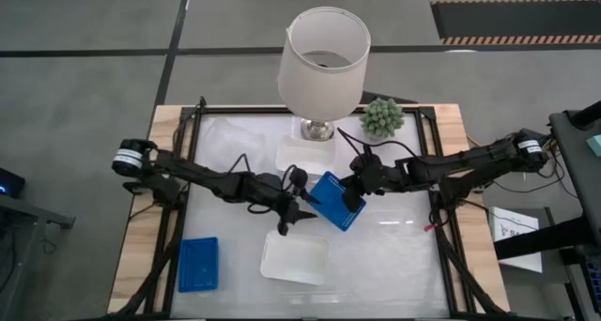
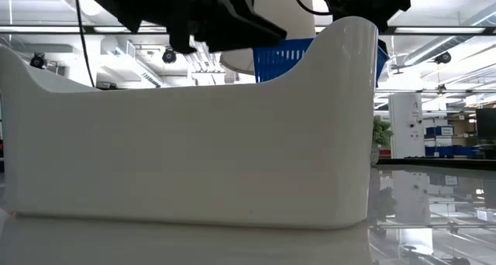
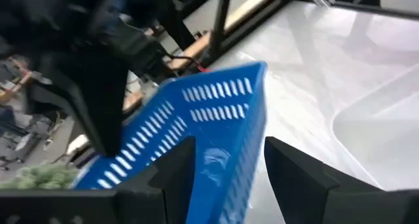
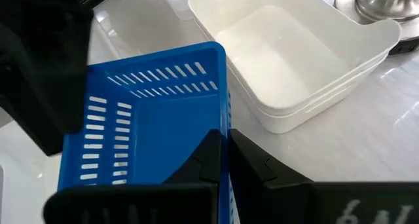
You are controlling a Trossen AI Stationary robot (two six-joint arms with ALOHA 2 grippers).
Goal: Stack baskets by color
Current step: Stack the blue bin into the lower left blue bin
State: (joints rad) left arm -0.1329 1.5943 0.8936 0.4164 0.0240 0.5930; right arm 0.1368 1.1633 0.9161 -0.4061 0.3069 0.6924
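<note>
A blue basket (image 1: 331, 199) hangs tilted above the table's middle, with my right gripper (image 4: 226, 152) shut on it from the table's right. My left gripper (image 3: 226, 171) is open at the basket's left side, one finger on each side of its slotted wall (image 3: 252, 112). A second blue basket (image 1: 198, 264) lies flat at the near left. One white basket (image 1: 295, 258) rests on its bottom near the front and fills the low view (image 2: 186, 141). Two more white baskets (image 4: 294, 60) sit nested by the lamp's foot. My right gripper pinches the blue basket's side wall (image 4: 223, 106) between its two fingers, one finger (image 4: 200, 162) inside the basket and one (image 4: 258, 165) outside. The fingers come slanting down from the table's right. The basket is tilted and lifted clear of the table.
A lamp with a white shade (image 1: 324, 58) stands at the far middle, its metal foot (image 4: 373, 4) beside the nested white baskets. A small green plant (image 1: 382, 117) is at the far right. A clear plastic container (image 1: 221, 138) lies at the far left.
</note>
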